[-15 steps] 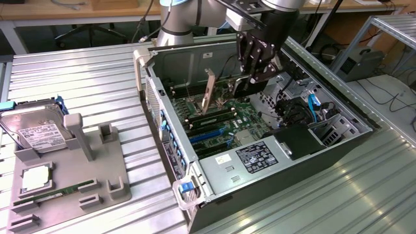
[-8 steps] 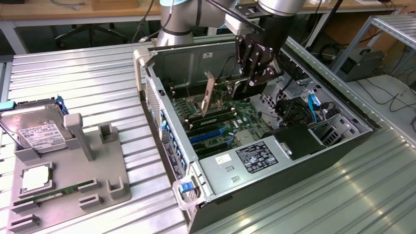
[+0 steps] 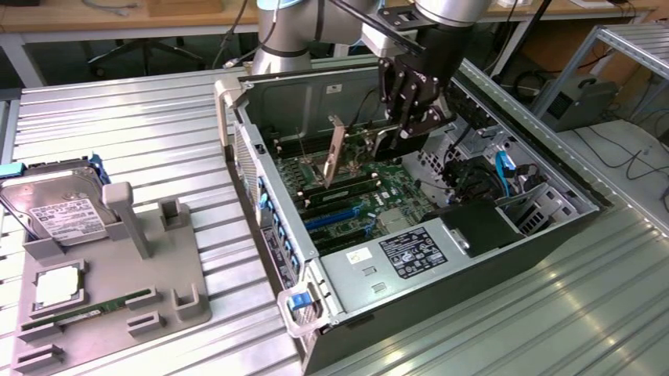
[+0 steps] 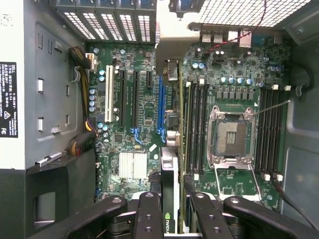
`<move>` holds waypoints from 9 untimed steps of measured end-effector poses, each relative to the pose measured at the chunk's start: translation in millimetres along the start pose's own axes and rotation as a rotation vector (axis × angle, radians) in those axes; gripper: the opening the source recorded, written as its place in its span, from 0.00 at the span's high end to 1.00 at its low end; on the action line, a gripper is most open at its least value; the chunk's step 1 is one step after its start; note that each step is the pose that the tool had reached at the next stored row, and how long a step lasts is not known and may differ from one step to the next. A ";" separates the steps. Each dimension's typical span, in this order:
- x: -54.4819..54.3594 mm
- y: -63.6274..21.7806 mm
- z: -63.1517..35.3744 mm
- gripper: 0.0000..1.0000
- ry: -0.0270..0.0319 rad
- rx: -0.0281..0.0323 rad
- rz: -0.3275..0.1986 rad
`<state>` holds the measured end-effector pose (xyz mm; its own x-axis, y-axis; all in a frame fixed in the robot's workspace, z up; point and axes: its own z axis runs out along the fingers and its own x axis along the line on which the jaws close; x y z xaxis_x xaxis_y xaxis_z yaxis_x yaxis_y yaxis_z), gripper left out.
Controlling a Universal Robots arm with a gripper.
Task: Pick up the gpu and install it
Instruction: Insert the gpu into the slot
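Gripper (image 4: 172,211) nearest, jaws narrowed onto gpu (image 4: 169,167). Card edge-on between pads, reaching beyond fingertips toward motherboard (image 4: 224,74) slots inside case. Judged light, stiff, fragile: hold by upper edge, squeeze gently, keep off bare circuitry.

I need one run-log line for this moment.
held: thin black GPU card | fingers: shut on card | place: inside open grey computer case, above green motherboard | seated: cannot tell
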<state>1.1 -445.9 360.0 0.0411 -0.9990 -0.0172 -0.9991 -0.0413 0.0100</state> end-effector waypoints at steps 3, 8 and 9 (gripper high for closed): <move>0.0 -0.1 1.4 0.73 -0.0003 0.0000 0.000; 0.1 -0.1 3.7 0.73 -0.0002 -0.0001 0.000; 0.1 -0.1 4.0 0.73 -0.0002 -0.0001 0.000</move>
<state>1.2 -445.9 355.9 0.0412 -0.9990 -0.0174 -0.9991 -0.0414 0.0100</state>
